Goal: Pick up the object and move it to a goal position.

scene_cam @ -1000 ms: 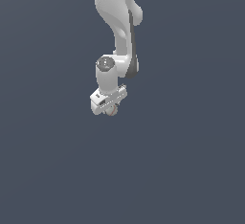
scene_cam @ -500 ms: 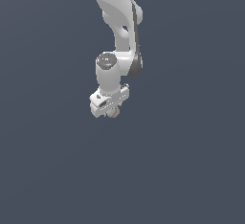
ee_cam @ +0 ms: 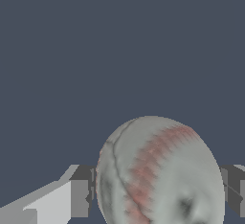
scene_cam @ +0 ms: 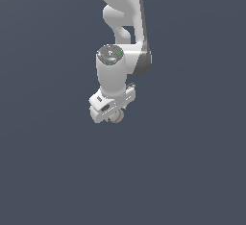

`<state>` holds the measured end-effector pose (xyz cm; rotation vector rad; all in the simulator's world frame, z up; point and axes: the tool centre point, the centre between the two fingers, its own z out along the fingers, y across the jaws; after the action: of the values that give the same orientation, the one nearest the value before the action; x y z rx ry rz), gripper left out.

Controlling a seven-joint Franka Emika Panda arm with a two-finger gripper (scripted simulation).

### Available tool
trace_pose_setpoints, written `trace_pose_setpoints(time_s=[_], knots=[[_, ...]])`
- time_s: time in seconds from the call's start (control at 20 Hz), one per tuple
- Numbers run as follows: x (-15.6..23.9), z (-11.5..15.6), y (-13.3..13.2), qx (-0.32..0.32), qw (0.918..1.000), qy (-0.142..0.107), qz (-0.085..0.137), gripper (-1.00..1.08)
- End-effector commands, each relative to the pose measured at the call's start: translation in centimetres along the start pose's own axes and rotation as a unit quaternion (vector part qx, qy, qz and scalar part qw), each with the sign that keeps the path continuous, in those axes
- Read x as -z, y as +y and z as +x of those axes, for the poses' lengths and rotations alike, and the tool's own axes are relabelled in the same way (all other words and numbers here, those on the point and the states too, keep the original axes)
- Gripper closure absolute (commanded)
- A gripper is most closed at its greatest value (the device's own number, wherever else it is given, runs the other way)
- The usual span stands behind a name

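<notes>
Jaws: we see them closed on the ball (ee_cam: pixel 160 173), one dark fingertip (ee_cam: pixel 82 197) pressed against each side of it in the wrist view.
Gripper: the gripper (scene_cam: pixel 114 116) hangs below the white arm (scene_cam: pixel 120 31) in the exterior view, pointing downward.
Ball position: we find the ball (scene_cam: pixel 116 118) tucked under the gripper body, mostly hidden there, only a small whitish patch with a reddish tinge showing.
Ball axis: it is round, so we can name no long axis; its red seam runs in a curve across the face turned to the wrist camera.
Ball look: whitish grey, mottled, with a band of faint red stitching and a thin dark line beside it.
Surroundings: we see only plain dark blue-grey behind arm and ball.
</notes>
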<state>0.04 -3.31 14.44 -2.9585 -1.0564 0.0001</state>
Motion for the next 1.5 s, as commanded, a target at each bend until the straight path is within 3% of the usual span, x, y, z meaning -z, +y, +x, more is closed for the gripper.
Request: trace_pose_setpoints(time_s=[0.0,0.8,1.45], knots=[[1.6,1.5,0.6,0.0,1.0,0.0,0.0,1.08],[8.7,8.7,3.7,0.0,1.0,0.0,0.0,1.08],[12.0,12.3,5.3,0.0,1.0,0.0,0.0,1.08]])
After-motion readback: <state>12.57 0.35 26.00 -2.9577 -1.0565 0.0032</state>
